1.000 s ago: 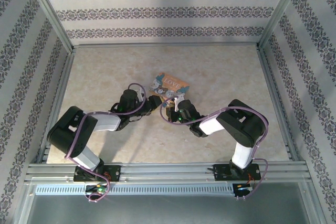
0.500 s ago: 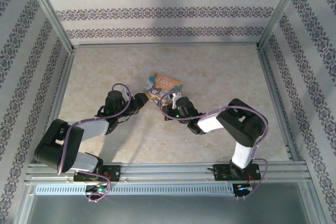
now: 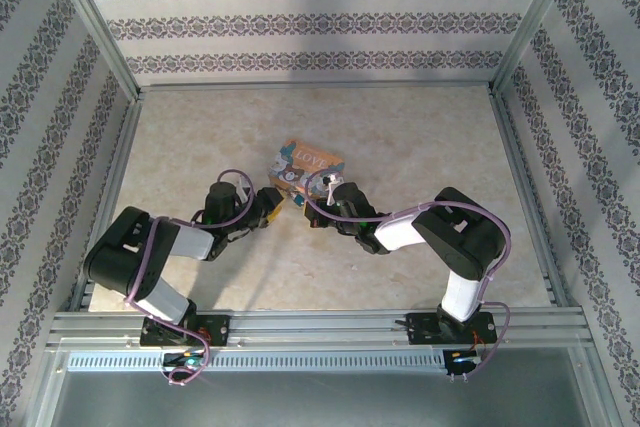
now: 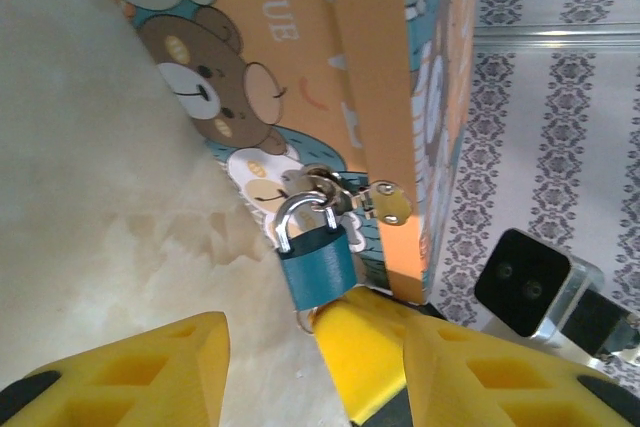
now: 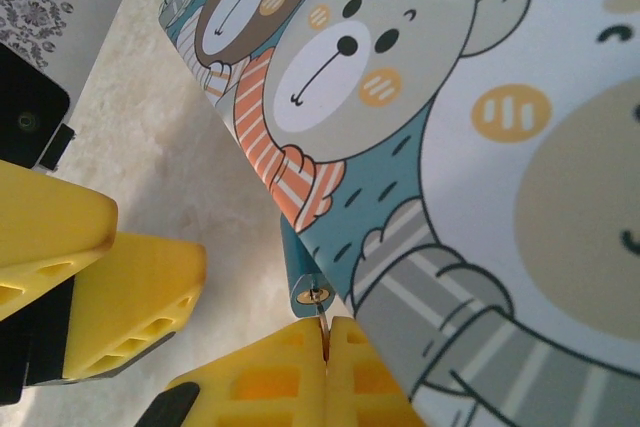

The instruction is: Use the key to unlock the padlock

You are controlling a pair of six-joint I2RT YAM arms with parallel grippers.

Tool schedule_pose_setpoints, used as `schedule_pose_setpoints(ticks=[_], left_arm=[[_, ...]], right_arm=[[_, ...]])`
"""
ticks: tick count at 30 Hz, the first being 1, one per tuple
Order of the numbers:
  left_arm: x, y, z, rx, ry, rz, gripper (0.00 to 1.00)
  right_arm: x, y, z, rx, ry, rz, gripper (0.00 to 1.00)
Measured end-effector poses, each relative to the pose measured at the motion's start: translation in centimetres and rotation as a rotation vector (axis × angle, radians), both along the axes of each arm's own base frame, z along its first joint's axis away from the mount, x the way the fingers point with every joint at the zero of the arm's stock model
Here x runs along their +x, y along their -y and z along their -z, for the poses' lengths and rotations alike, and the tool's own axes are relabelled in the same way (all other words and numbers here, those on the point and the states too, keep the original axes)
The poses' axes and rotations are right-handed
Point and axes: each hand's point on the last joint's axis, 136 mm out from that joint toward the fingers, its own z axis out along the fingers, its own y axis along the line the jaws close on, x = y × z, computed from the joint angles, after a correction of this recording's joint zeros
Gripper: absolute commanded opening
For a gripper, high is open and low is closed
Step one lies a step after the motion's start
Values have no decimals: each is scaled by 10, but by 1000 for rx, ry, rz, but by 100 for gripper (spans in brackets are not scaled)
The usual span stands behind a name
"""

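Beige marbled table (image 3: 430, 147) stands between patterned walls, and an orange box (image 3: 308, 163) with bear pictures lies near its middle. From the clasp on the box edge hangs the padlock (image 4: 318, 263), small and teal with a silvery shackle, its keyhole end toward the grippers. The right gripper (image 5: 325, 335) has its yellow fingers pressed together on the key (image 5: 321, 313), of which a thin shaft shows, with the tip at the keyhole. The left gripper (image 3: 271, 197) is spread, its fingers just short of the padlock, holding nothing.
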Motion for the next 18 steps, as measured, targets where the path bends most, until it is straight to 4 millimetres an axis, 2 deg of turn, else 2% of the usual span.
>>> schedule_pose_setpoints(ticks=[18], left_arm=[[9, 25, 21, -82, -44, 5, 38]], right_arm=[[-1, -4, -1, 41, -52, 10, 0]])
